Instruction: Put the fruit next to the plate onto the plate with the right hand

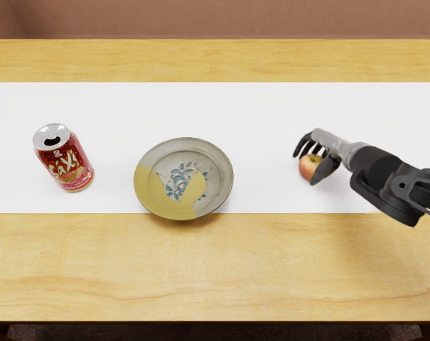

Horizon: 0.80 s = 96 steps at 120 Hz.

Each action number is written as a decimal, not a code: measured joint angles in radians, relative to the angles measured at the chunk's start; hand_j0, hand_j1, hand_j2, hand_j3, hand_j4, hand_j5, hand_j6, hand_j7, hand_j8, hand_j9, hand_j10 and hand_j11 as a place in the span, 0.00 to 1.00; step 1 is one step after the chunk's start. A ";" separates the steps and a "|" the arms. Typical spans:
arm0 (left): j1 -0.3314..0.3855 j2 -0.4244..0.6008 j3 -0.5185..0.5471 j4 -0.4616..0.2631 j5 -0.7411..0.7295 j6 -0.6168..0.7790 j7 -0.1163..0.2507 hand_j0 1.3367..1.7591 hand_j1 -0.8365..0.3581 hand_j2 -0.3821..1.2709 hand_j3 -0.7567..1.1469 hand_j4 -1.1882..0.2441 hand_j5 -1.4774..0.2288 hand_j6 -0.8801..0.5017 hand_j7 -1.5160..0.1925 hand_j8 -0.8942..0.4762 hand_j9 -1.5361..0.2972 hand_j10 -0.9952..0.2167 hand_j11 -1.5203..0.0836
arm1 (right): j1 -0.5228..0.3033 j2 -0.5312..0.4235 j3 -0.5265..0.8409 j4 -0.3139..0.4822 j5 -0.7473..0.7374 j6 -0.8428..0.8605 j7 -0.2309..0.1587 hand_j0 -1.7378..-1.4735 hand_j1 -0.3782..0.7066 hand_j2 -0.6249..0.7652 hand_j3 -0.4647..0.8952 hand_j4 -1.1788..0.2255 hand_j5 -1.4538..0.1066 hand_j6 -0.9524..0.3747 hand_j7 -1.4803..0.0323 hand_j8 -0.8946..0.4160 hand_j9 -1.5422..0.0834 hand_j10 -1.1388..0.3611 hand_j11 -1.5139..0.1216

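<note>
The apple (308, 168) was left on the white cloth (200, 106), well right of the plate (141, 186), and the right hand (321, 153) was placed over it for lifting, though a tight hold could not be told

Wooden table (215, 270), white runner (215, 106), plate (148, 193), can (64, 160), apple (309, 168)

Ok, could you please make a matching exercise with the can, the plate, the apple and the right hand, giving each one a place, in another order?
Things:
1. can
2. plate
3. apple
4. right hand

Places:
A. middle of the white strip
B. over the apple, arm entering from the right edge
C. left of the plate
D. right of the plate, not on it

Pairs: 1-C, 2-A, 3-D, 4-B
</note>
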 joint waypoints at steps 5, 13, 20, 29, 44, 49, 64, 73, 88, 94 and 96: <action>0.000 0.000 0.000 0.000 0.000 0.000 0.000 0.76 0.75 0.26 0.40 0.66 0.68 0.46 0.70 0.48 0.67 0.62 0.75 | 0.005 -0.003 0.003 0.004 0.008 0.004 0.000 0.31 0.56 0.63 0.34 0.41 0.44 0.33 0.47 0.31 0.47 0.36 0.45; 0.000 0.000 0.000 0.000 0.000 0.000 0.000 0.76 0.75 0.26 0.40 0.66 0.68 0.46 0.70 0.48 0.67 0.62 0.75 | 0.011 -0.013 0.017 0.019 0.021 0.019 -0.001 0.31 0.56 0.63 0.34 0.41 0.43 0.33 0.46 0.31 0.47 0.36 0.45; 0.000 0.000 0.000 0.000 0.000 0.000 0.000 0.76 0.75 0.26 0.40 0.66 0.68 0.46 0.70 0.48 0.67 0.62 0.75 | 0.014 -0.025 0.040 0.037 0.037 0.046 -0.001 0.31 0.56 0.63 0.34 0.41 0.43 0.33 0.46 0.31 0.47 0.36 0.45; 0.000 0.000 0.000 0.000 0.000 0.000 0.000 0.76 0.75 0.26 0.40 0.66 0.68 0.46 0.70 0.48 0.67 0.62 0.75 | 0.016 -0.035 0.073 0.054 0.058 0.090 -0.001 0.31 0.56 0.63 0.34 0.41 0.43 0.33 0.46 0.31 0.46 0.36 0.45; 0.000 0.000 0.000 0.000 0.000 0.000 0.000 0.76 0.75 0.26 0.40 0.66 0.68 0.46 0.70 0.48 0.67 0.62 0.75 | 0.017 -0.042 0.140 0.083 0.094 0.180 -0.001 0.31 0.56 0.64 0.34 0.40 0.42 0.33 0.45 0.31 0.45 0.36 0.44; 0.000 0.000 0.000 0.000 0.000 0.000 0.000 0.76 0.75 0.26 0.40 0.66 0.68 0.46 0.70 0.48 0.67 0.62 0.75 | 0.017 -0.042 0.159 0.089 0.107 0.210 -0.001 0.31 0.55 0.64 0.34 0.40 0.41 0.33 0.44 0.31 0.45 0.36 0.43; 0.000 0.000 0.000 0.000 0.000 0.000 0.000 0.76 0.75 0.26 0.40 0.66 0.68 0.46 0.70 0.48 0.67 0.62 0.75 | 0.020 -0.034 0.194 0.106 0.131 0.262 -0.001 0.31 0.55 0.63 0.34 0.39 0.40 0.33 0.44 0.31 0.44 0.36 0.43; 0.000 0.000 0.000 0.000 0.000 0.000 0.000 0.76 0.75 0.26 0.40 0.66 0.68 0.46 0.70 0.48 0.67 0.62 0.75 | 0.026 -0.015 0.210 0.110 0.140 0.282 -0.001 0.31 0.55 0.64 0.34 0.39 0.40 0.33 0.44 0.31 0.44 0.36 0.43; 0.000 0.000 0.000 0.000 0.000 0.000 0.000 0.76 0.75 0.26 0.40 0.66 0.68 0.46 0.70 0.48 0.67 0.62 0.75 | 0.037 0.034 0.227 0.106 0.147 0.296 -0.001 0.30 0.56 0.64 0.34 0.40 0.40 0.33 0.44 0.32 0.44 0.37 0.43; 0.000 0.000 0.000 0.000 0.000 0.000 0.000 0.76 0.75 0.26 0.40 0.66 0.68 0.46 0.70 0.48 0.67 0.62 0.75 | 0.043 0.065 0.231 0.092 0.147 0.298 -0.001 0.30 0.56 0.65 0.34 0.40 0.40 0.33 0.44 0.32 0.44 0.37 0.43; 0.000 0.000 0.000 0.000 0.000 0.000 0.000 0.76 0.75 0.26 0.40 0.66 0.68 0.46 0.70 0.48 0.67 0.62 0.75 | 0.046 0.076 0.232 0.085 0.148 0.298 -0.001 0.30 0.56 0.65 0.34 0.40 0.40 0.33 0.44 0.32 0.44 0.37 0.43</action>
